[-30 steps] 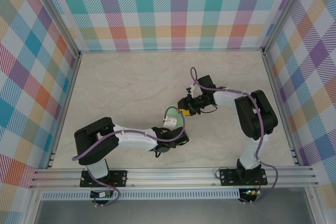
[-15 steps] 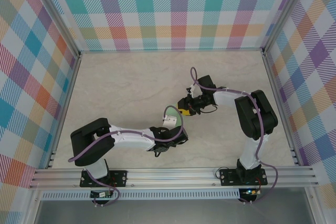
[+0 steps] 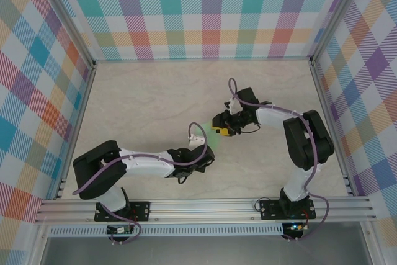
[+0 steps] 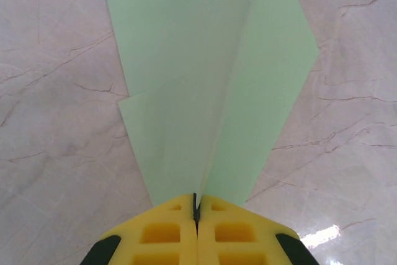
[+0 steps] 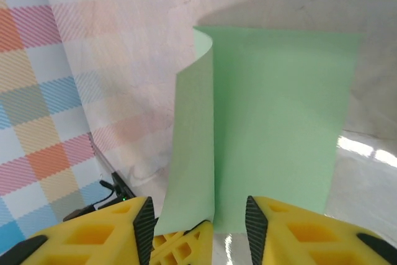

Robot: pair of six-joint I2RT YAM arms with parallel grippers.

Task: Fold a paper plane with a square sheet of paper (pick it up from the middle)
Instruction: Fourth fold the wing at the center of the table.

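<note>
Fingers of the left gripper (image 4: 196, 208), two yellow blocks with square holes, are pressed tight together. They pinch the narrow end of the small light green paper plane (image 4: 208, 72). From the left wrist, the paper plane gets wider the farther it is from the fingers. A long crease runs up its middle. A short flap sticks out on its left side and a bigger one on its right. The pale, stone-look table (image 4: 56, 91) shows behind it.

From the right wrist, the right gripper (image 5: 198, 210) has its two yellow fingers (image 5: 298, 234) apart, with a wide gap between them. They do not squeeze anything. The paper plane (image 5: 279, 116) stands up in front of that gap. It is flat on the right and curls over on the left.

From above, both grippers meet near the middle of the table (image 3: 142, 103). The paper plane (image 3: 214, 142) is a little green patch between them. The left gripper (image 3: 206, 151) is just on its near side and the right gripper (image 3: 219, 131) is just on its far side. Bright checked walls (image 3: 211, 10) stand around the table.
</note>
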